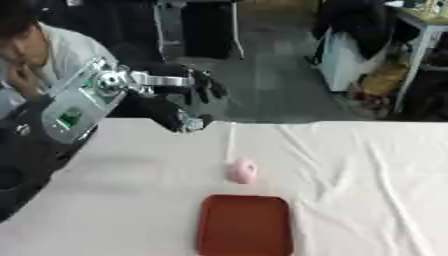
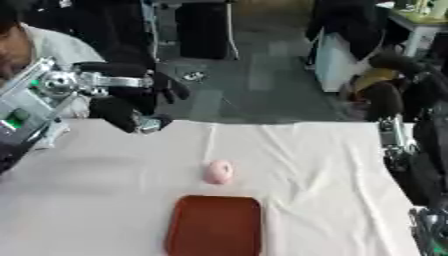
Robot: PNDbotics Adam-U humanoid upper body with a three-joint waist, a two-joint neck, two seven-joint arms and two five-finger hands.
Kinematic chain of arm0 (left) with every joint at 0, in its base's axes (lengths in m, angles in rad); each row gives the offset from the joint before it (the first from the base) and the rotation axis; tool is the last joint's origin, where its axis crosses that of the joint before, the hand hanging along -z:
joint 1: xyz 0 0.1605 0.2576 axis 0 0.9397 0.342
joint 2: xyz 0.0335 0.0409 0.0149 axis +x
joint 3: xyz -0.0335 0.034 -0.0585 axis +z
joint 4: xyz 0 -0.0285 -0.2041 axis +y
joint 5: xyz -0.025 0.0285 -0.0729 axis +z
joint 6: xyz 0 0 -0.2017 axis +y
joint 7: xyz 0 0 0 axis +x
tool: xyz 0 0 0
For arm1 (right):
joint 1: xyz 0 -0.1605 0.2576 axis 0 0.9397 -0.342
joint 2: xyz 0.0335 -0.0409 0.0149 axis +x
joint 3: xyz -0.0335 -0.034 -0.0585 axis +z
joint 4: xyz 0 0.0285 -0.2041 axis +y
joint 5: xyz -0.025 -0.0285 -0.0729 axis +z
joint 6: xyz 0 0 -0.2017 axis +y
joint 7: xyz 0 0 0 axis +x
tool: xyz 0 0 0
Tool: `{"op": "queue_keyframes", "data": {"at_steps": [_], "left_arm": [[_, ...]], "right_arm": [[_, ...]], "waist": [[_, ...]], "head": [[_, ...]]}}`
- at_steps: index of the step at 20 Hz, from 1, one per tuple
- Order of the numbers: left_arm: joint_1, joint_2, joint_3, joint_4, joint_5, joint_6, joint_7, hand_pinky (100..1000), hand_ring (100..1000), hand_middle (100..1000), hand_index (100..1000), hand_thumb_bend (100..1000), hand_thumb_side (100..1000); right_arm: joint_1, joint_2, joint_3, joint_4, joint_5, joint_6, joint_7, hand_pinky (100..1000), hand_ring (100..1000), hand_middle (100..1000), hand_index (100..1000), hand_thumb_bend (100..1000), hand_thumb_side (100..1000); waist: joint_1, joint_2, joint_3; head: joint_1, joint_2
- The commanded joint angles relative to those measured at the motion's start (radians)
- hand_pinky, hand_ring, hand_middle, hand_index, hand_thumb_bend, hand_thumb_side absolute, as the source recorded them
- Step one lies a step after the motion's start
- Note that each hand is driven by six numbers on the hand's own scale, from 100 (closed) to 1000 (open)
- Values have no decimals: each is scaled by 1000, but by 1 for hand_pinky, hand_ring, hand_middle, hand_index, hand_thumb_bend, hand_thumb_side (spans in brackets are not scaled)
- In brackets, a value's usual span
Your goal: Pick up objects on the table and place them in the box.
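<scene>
A small pink object (image 1: 241, 171) is seen on the white cloth (image 1: 350, 170), just beyond the red box (image 1: 244, 225). The left hand (image 1: 188, 95) is raised far left, fingers open, nothing held. Only the right eye view shows the right arm (image 2: 395, 137); its fingers cannot be told

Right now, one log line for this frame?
left hand: raised beyond table edge, holding nothing | right hand: raised at right | pink object: on tablecloth, behind red tray | tray: holds nothing

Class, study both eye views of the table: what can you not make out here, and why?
- Pink object: too blurred to name, both views.
- Red box: near end cut off by the bottom edge; the rest is empty.
- Left hand: dark and blurred, fingers not sharp.
- Right hand: dark at the right eye view's right side; fingers unclear.
</scene>
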Motion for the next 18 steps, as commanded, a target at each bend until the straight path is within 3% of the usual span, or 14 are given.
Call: {"op": "queue_keyframes", "data": {"at_steps": [1,3,4,5,8,10,17,18], "left_arm": [[-46,-18,-2,86,-45,-41,-75,789,834,942,1000,820,595],[-60,-35,-20,142,-81,-63,-90,817,857,962,1000,846,641],[-66,-41,-28,165,-99,-76,-93,898,938,1000,1000,878,703],[-71,-47,-32,183,-115,-88,-94,898,938,1000,1000,880,708],[-89,-61,-49,235,-152,-132,-95,946,968,1000,1000,982,904],[-105,-70,-63,270,-164,-159,-95,958,959,1000,1000,1000,1000],[-155,-121,-66,375,-146,-182,-95,927,924,990,1000,970,1000],[-158,-128,-64,384,-149,-177,-95,889,908,984,1000,985,1000]], "right_arm": [[-7,-8,-1,-7,-2,-1,3,393,585,750,833,273,844],[-7,-6,0,-7,-3,-1,5,393,585,750,833,273,844],[-8,-5,1,-7,-3,-1,6,393,585,750,833,272,844],[-9,-5,1,-7,-3,-1,6,393,585,750,833,272,844],[-10,-2,2,-7,-3,-2,7,393,585,750,833,272,844],[-11,-1,3,-7,-4,-3,8,393,585,750,833,272,844],[-11,3,3,-7,-4,-4,9,394,585,750,833,272,843],[-11,4,3,-7,-4,-4,9,394,585,750,833,272,843]], "waist": [[0,-14,-2],[1,-14,-5],[1,-13,-7],[1,-13,-7],[2,-13,-11],[3,-13,-13],[4,-15,-17],[4,-16,-17]], "head": [[-6,2],[-6,3],[-6,2],[-6,2],[-3,4],[-1,4],[4,8],[4,8]]}}
